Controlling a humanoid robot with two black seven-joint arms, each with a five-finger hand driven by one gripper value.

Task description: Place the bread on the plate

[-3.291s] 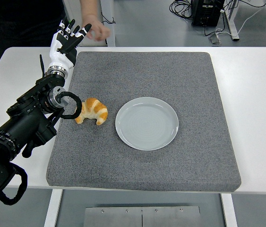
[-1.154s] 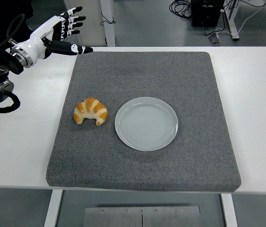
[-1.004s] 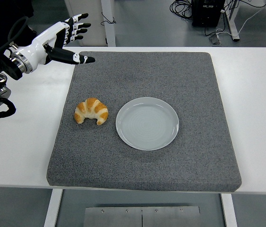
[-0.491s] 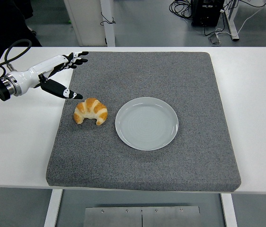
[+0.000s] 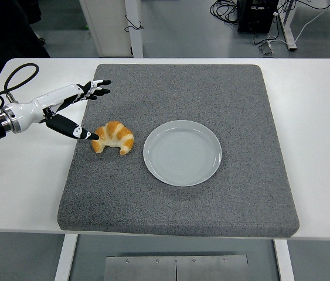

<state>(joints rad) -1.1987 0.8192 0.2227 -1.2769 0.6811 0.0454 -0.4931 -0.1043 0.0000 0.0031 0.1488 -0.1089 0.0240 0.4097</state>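
Left hand (image 5: 65, 108) comes in from the left edge, low over the mat's (image 5: 176, 76) left border. Fingers (image 5: 94, 88) are spread and extended, holding nothing; the four point toward the mat's far-left part, and the thumb (image 5: 71, 127) angles down toward the bread (image 5: 113, 137). Thumb tip sits right at the bread's left end; cannot tell whether it touches. White palm shell, black fingers with white bands, black cable looped behind the wrist.

Bread is a croissant, lying flat on the grey mat, left of centre, ends curled toward the near edge. It is just beside the plate (image 5: 182, 153) on the plate's left, a strip of mat showing between them, not touching. Not on the plate yet.

Plate is round, pale grey-blue, upright on the mat near its middle, nothing on it.

Mat covers most of the white table (image 5: 317, 117); bare table shows on both sides and along the far edge.

Right arm does not show. A dark-clothed person (image 5: 6, 35) stands at top left, behind the table's far-left corner; hands not visible.
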